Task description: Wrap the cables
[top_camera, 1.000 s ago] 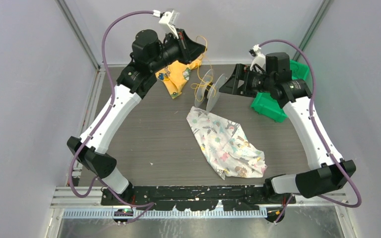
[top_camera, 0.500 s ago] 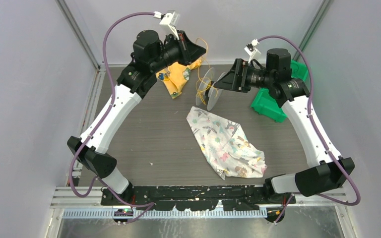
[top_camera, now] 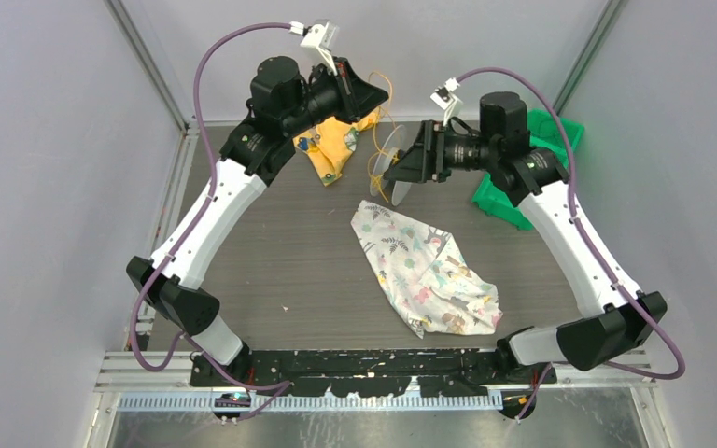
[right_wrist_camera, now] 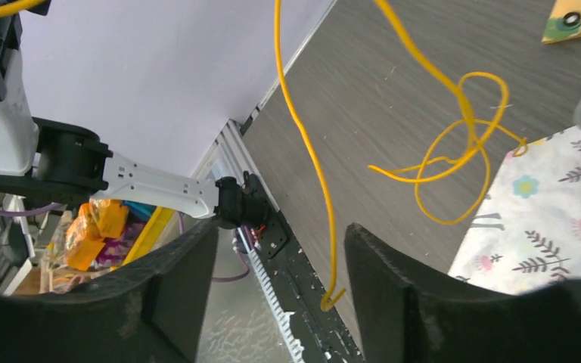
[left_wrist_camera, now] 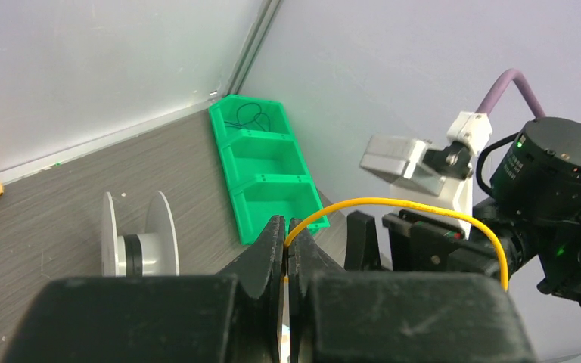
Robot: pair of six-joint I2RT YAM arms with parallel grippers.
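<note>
The thin yellow-orange cable (left_wrist_camera: pixel 393 203) arcs out from my left gripper (left_wrist_camera: pixel 286 236), which is shut on it and held high at the back (top_camera: pixel 378 96). The cable hangs down (right_wrist_camera: pixel 302 144) between the fingers of my open right gripper (right_wrist_camera: pixel 280 231) without being gripped, and its hooked end sits low between them. More cable hangs in loose loops (right_wrist_camera: pixel 454 151) above the table. The grey spool (left_wrist_camera: pixel 138 242) stands on its rims. In the top view my right gripper (top_camera: pixel 400 168) is right at the spool (top_camera: pixel 399 192) and covers part of it.
A green three-compartment bin (top_camera: pixel 513 201) sits at the back right behind the right arm and also shows in the left wrist view (left_wrist_camera: pixel 268 170). A yellow cloth (top_camera: pixel 336 145) lies at the back left. A patterned white cloth (top_camera: pixel 425 271) lies mid-table in front of the spool.
My right arm has swung left from the green bin to the spool and hanging cable, with its wrist raised. My left gripper has stayed in place, holding the cable.
</note>
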